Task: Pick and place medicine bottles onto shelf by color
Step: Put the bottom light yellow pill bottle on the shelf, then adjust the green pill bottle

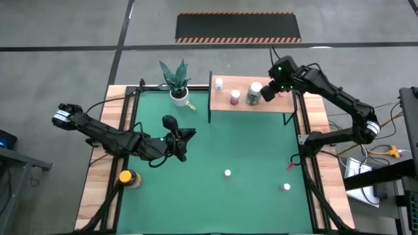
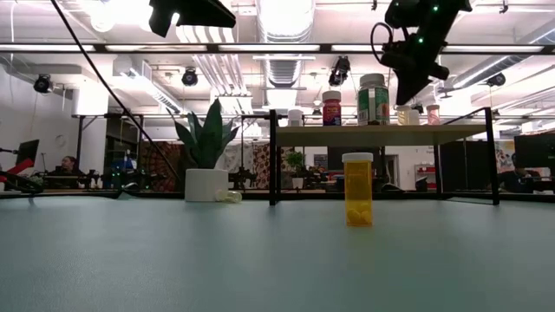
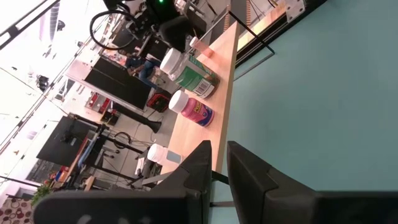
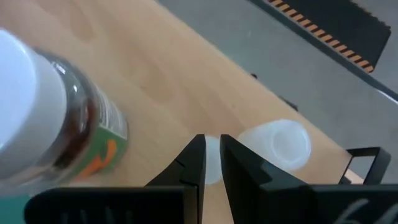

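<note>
The shelf (image 1: 261,106) stands at the mat's far edge. On it are a small white bottle (image 1: 219,83), a pink bottle (image 1: 235,97) and a larger green-labelled bottle (image 1: 253,93). My right gripper (image 1: 268,93) hangs over the shelf's right part, shut, directly above a small white-capped bottle (image 4: 211,171), with a second one (image 4: 283,143) beside it. My left gripper (image 1: 181,145) is shut above the mat's left-centre, holding nothing. Two white-capped bottles (image 1: 227,173) (image 1: 286,187) stand on the mat. An amber, yellow-capped bottle (image 1: 127,177) stands at the near left. My right gripper (image 4: 212,149) points down at the white cap of the small bottle on the shelf. Its own fingers hide the cap's middle, and I cannot tell whether they touch it.
A white pot with a green plant (image 1: 176,85) stands left of the shelf. A small red object (image 1: 290,166) lies on the mat near its right edge. The green mat (image 1: 248,143) is bare between the left gripper and the shelf. The shelf's black legs (image 2: 272,160) rise at its corners.
</note>
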Action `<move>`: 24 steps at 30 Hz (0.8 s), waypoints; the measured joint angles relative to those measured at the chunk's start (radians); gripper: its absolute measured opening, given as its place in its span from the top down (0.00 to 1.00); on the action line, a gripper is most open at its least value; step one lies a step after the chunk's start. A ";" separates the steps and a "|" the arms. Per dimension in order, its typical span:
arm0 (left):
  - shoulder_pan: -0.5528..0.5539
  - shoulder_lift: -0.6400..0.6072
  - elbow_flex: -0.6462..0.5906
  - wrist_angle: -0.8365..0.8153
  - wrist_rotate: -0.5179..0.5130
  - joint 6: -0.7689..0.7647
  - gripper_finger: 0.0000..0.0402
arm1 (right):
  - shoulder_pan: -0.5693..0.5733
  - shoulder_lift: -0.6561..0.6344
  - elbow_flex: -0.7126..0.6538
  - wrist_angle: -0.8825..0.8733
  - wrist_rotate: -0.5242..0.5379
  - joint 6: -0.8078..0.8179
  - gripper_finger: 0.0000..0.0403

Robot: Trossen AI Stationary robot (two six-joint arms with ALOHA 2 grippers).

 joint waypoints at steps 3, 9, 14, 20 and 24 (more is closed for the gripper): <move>0.000 0.000 0.000 0.000 0.000 0.000 0.92 | 0.001 0.000 -0.001 -0.020 0.000 0.008 0.91; 0.000 0.000 0.000 0.000 0.000 0.000 0.92 | 0.001 -0.001 -0.001 -0.056 0.001 0.010 0.91; 0.000 0.000 0.000 0.000 0.000 0.000 0.92 | 0.001 -0.002 0.006 -0.078 0.001 0.011 0.91; 0.000 0.000 0.000 0.018 0.000 0.002 0.92 | 0.001 0.001 0.073 -0.084 0.000 0.008 0.91; 0.000 0.000 0.000 0.030 0.000 0.004 0.92 | 0.004 0.000 0.150 -0.079 -0.010 0.006 0.91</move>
